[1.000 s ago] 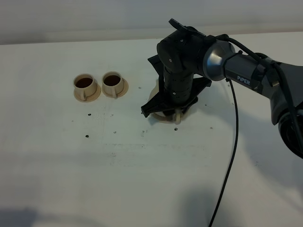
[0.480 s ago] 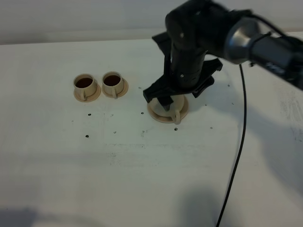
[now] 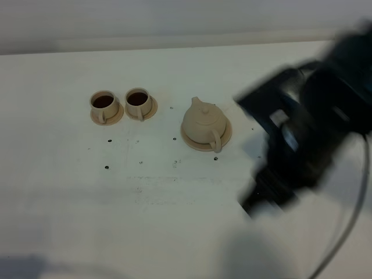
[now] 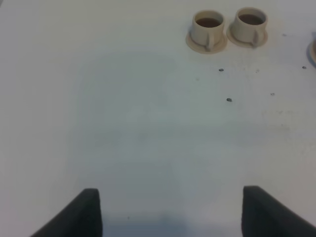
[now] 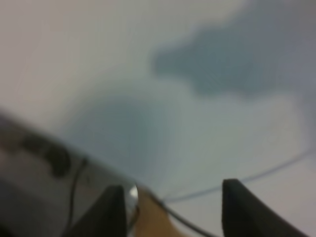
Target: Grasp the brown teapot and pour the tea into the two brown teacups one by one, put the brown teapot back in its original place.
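**One teapot on its saucer, two filled cups beside it**

One brown teapot (image 3: 204, 123) sits upright on the wide round saucer (image 3: 192, 141) near the middle of the white bench (image 3: 145, 221), somewhat toward the far edge. Its knobbed lid is on, its short spout points toward the far edge and its loop handle faces the near edge. Nothing touches it.

Toward the left edge of the bench stand the two brown teacups, each on its own small saucer and each holding dark liquid. The left teacup (image 3: 103, 103) and the right teacup (image 3: 138, 100) are just beside each other, saucers nearly touching, handles turned toward the near edge. They stand apart from the teapot. A few small dark specks (image 3: 107, 167) dot the bench in front of them.

The right gripper (image 5: 170, 207) is well off to the right of the teapot, its arm (image 3: 308, 139) a dark motion-blurred mass above the bench's right side. In its wrist view the two fingers stand apart with nothing between them.

The left gripper (image 4: 170, 212) hangs over bare bench, fingers spread wide and empty, with both teacups in sight beyond it.
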Available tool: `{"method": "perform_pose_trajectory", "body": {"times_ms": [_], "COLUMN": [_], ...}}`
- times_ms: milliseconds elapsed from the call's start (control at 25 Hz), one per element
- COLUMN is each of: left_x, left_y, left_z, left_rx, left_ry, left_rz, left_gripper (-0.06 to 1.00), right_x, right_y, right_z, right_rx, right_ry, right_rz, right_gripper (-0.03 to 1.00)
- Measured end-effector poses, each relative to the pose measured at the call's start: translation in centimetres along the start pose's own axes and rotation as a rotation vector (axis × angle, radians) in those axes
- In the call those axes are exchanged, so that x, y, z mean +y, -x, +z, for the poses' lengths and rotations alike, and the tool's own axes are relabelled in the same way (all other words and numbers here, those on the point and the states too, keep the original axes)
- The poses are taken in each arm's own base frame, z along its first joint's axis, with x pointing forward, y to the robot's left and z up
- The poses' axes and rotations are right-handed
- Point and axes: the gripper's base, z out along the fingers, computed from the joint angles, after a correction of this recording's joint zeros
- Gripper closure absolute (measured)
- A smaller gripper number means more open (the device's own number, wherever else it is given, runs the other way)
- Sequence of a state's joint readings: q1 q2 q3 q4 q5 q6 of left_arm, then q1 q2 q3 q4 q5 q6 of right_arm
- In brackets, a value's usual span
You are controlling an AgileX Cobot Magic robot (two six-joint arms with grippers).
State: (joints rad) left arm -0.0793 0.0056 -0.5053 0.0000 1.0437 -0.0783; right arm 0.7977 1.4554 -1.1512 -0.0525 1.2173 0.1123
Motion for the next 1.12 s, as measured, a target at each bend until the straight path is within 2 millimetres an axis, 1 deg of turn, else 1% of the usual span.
{"method": "perform_pose_trajectory", "body": {"times_ms": [80,160,280,440,560,640,800,1120], "left_x": [0.0,0.0,0.0,0.0,0.0,0.0,0.0,0.0], "left_y": [0.0,0.0,0.0,0.0,0.0,0.0,0.0,0.0], "left_z": [0.0,0.0,0.0,0.0,0.0,0.0,0.0,0.0], "left_rx": [0.0,0.0,0.0,0.0,0.0,0.0,0.0,0.0], "left_ry": [0.0,0.0,0.0,0.0,0.0,0.0,0.0,0.0], "left_rz": [0.0,0.0,0.0,0.0,0.0,0.0,0.0,0.0], "left_gripper": [0.35,0.35,0.35,0.35,0.35,0.35,0.35,0.35], "right_x": [0.5,0.8,0.9,1.0,1.2,1.4,1.5,1.6], "right_y": [-3.4,-6.4,-10.2,-14.5,-17.0,-18.2,-19.5,-20.5], "right_z": [0.2,-0.1,0.0,0.5,1.0,0.9,0.1,-0.5], "right_rx": [0.011,-0.025,-0.087,-0.192,-0.267,-0.299,-0.346,-0.396], "right_ry": [0.004,0.014,0.03,0.067,0.124,0.17,0.222,0.272], "right_rz": [-0.038,-0.071,-0.121,-0.214,-0.272,-0.301,-0.346,-0.44], "right_gripper": [0.53,0.53,0.54,0.54,0.53,0.5,0.46,0.45]}}
